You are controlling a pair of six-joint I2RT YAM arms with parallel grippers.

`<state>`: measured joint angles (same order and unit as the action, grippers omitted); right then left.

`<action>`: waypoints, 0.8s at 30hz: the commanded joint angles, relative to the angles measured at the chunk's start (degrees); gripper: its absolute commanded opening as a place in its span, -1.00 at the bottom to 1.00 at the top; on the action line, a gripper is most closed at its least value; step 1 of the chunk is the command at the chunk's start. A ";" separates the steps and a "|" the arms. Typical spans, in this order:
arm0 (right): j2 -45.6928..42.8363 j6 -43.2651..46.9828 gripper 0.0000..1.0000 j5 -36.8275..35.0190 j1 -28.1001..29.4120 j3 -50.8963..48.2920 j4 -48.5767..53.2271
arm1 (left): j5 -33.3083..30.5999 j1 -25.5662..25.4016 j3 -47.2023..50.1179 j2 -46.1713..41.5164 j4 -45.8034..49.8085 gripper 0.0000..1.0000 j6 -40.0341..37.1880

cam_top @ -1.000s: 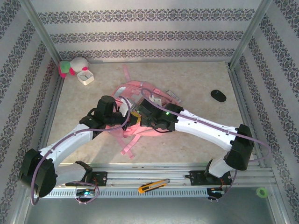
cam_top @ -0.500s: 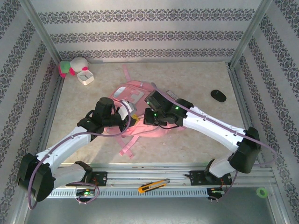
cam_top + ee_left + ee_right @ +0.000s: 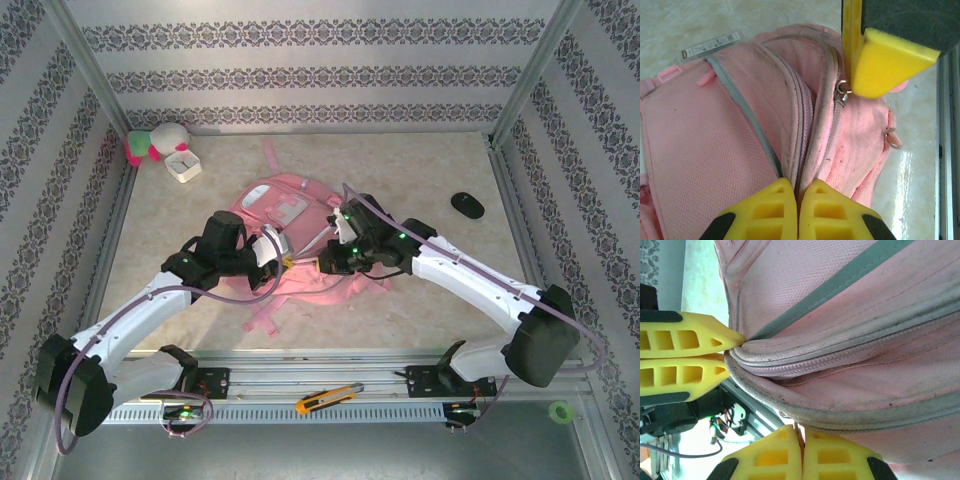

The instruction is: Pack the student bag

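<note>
The student bag is a pink backpack lying mid-table between my two arms. My left gripper is shut on the bag's fabric right at a zip seam; the right wrist view shows its yellow fingers pinching that same edge. My right gripper is shut on a thin zip pull at the bag's grey-piped rim. One right finger stands beside a small metal zip ring. A grey trim strip crosses the front pocket.
A pink-and-white plush toy and a small white box sit at the back left. A black oval object lies at the right. A yellow utility knife rests on the front rail, a green tape roll at its right end.
My right gripper has slid right and nearer along the bag's rim, still shut. More of the bag's back part now shows. The left gripper has hardly moved.
</note>
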<state>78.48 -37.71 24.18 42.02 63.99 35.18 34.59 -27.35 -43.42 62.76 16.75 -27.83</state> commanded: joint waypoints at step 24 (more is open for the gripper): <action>-0.63 7.41 -1.00 0.39 -0.91 -5.52 1.38 | -7.22 -11.01 1.20 4.30 -10.02 0.34 -8.84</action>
<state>78.37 -31.53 22.59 40.75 57.74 37.87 29.69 -36.82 -40.42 64.49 12.67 -33.12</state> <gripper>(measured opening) 0.042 0.678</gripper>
